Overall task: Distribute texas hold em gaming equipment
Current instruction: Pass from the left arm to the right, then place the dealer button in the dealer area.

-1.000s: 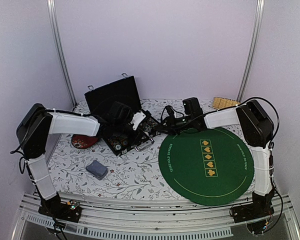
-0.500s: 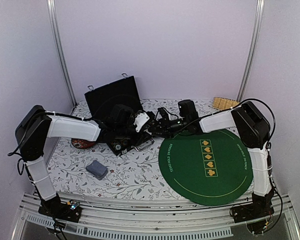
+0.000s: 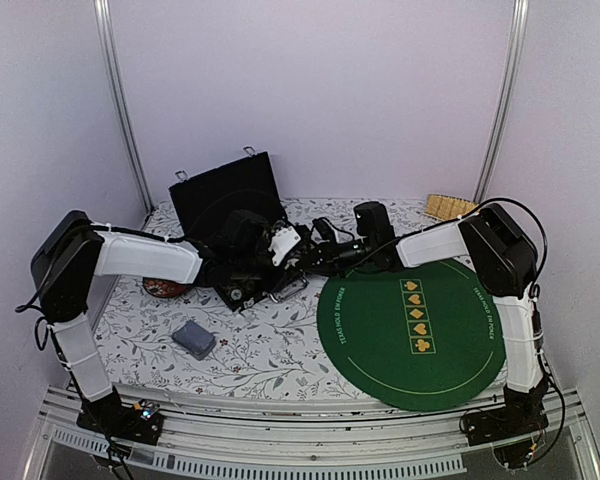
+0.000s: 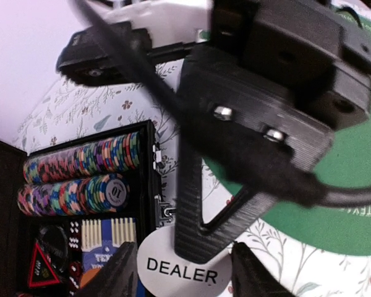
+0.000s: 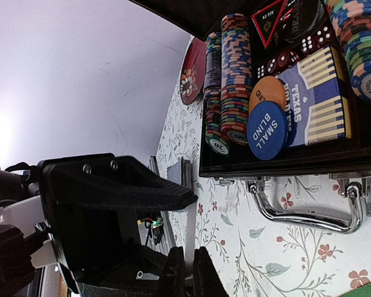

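Floral surface (image 3: 270, 350), black case (image 3: 225, 190) open beside green mat (image 3: 420, 330), chips (image 4: 80, 176) racked inside. Left fingers (image 4: 120, 275) stand half open, clamping white DEALER disc (image 4: 179, 272) across its width over the case's edge. Right fingers (image 4: 187, 204) are pinched nearly closed, seemingly on the disc's edge. Looks like a handover toward the mat.

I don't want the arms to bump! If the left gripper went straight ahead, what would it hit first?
The right gripper. It sits shut right in front of the left gripper, at the dealer disc that one holds. They may be touching; depth is unclear.
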